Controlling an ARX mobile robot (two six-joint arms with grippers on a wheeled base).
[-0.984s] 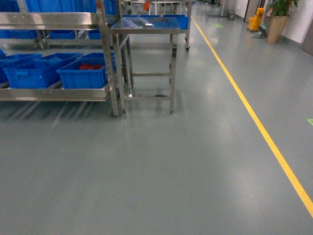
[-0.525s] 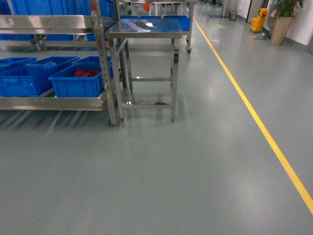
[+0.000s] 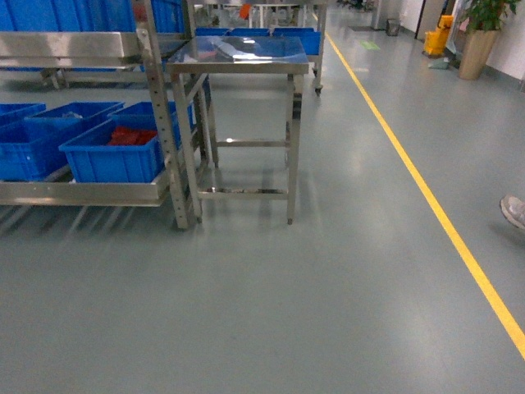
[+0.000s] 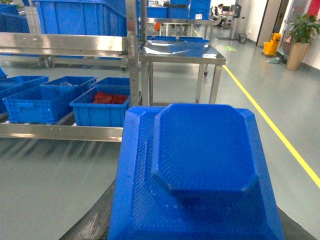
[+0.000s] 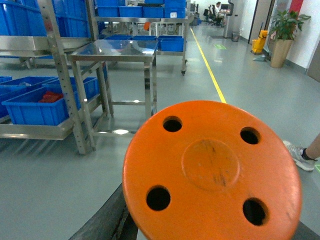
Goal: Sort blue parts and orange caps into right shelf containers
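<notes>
Left wrist view: a bright blue plastic part with a raised octagonal top and finely ribbed surface (image 4: 200, 175) fills the lower foreground, sitting directly ahead of the camera over a dark edge at the frame bottom. The left gripper's fingers are partly open and most likely clamp it.

Right wrist view: a bright orange round cap with a flat top bearing four small holes and a central disc (image 5: 212, 167) fills the near foreground in the same way. The right gripper is likewise partly open and most likely holds the cap.

Head view: neither arm appears. Grey smooth floor (image 3: 271, 304) occupies the near field. A yellow painted floor line (image 3: 435, 209) runs diagonally along the right side, and a grey shoe (image 3: 513, 211) shows at the right edge.

Further on, a stainless steel table with a reflective top (image 3: 239, 57) stands on the floor, just beside a perforated steel shelf rack (image 3: 160, 115) at left. On the rack's low shelf sit rectangular bright blue plastic crates with thick rims (image 3: 111, 156); the nearest to the table contains red material (image 3: 131, 135). More blue crates sit on the upper shelf.

In the far right background stand a potted plant (image 3: 480, 33) and a yellow mop bucket (image 3: 439, 34).
</notes>
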